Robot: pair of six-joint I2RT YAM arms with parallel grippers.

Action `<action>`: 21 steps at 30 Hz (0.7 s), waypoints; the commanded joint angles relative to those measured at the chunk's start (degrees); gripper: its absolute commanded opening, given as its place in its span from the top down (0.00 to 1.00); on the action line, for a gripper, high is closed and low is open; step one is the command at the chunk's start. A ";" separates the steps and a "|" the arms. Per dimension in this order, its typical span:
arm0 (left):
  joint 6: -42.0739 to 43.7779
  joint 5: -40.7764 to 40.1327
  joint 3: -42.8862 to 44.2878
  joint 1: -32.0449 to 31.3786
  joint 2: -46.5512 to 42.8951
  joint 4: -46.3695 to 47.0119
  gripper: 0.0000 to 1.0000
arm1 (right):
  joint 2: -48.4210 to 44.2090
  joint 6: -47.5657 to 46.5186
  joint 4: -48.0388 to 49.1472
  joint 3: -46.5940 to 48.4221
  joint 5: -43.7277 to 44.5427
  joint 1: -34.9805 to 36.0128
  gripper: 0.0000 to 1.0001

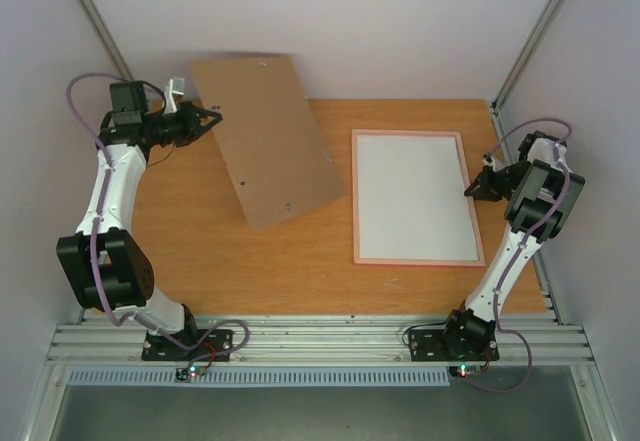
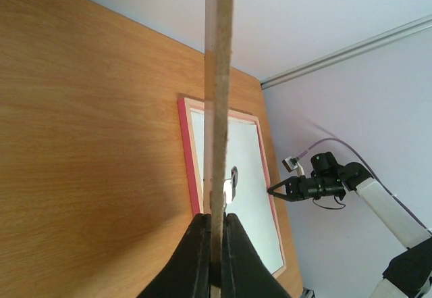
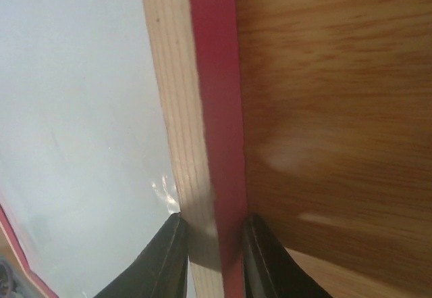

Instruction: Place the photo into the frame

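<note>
Toward the right of the overhead view, your right gripper [image 1: 470,189] meets the right-hand rim of the frame [image 1: 417,261], but its fingertips are too small and dark there for you to read. The wrist view settles it: one black finger [image 3: 169,261] is pressed against the pale inner face of the rim and the other against the pink outer face, so the gripper is pinching the frame's edge. That close view cuts off everything but a strip of rim, a grey-white surface at the left and wood grain at the right. The frame lies flat on the desk [image 1: 290,271], a thin pink rectangle with raw, pale wood on its inner step. Filling it is a plain white rectangle, smooth and faintly glossy, that reads as the photo [image 1: 412,196] lying print side down. You cannot see any printed side, so that much is not certain. At the upper left of the overhead view your left gripper [image 1: 208,116] is pressed together on the left edge of the backing board [image 1: 265,136]. The board is a flat matt brown sheet, held tilted above the desk with its far end overlapping the pale back wall. From the left wrist you get the board only edge-on, a thin fibrous strip that hides a slice of the frame behind it.
</note>
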 commanded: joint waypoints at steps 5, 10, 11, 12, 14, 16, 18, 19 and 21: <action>3.47 2.82 6.19 0.27 1.06 1.33 1.00 | -4.95 4.42 5.00 -11.66 -4.47 6.17 0.85; 6.03 1.86 8.80 0.41 0.89 -0.02 0.99 | -7.26 4.74 7.04 -14.57 -6.43 11.12 0.86; 6.26 1.85 9.23 0.37 0.93 -0.07 0.99 | -7.77 4.81 8.08 -15.31 -5.92 12.19 0.86; 6.52 2.01 9.65 0.36 1.04 -0.26 0.99 | -8.14 4.60 8.88 -15.92 -5.30 13.28 0.86; 6.74 2.41 10.40 0.47 1.15 -0.47 1.00 | -8.19 3.68 9.67 -16.43 -4.13 15.39 0.86; 7.18 2.71 10.98 0.46 1.15 -0.92 1.00 | -7.98 3.54 10.06 -16.61 -4.14 17.00 0.87; 7.30 3.84 11.23 0.48 1.16 -1.03 1.00 | -7.66 4.84 9.52 -15.88 -5.37 18.28 0.87; 7.18 4.47 11.24 0.45 1.15 -1.05 0.99 | -7.70 5.49 9.47 -15.83 -6.15 19.01 0.88; 6.62 6.16 10.88 0.49 0.95 -0.27 1.00 | -8.38 7.86 9.92 -16.41 -7.80 20.53 0.88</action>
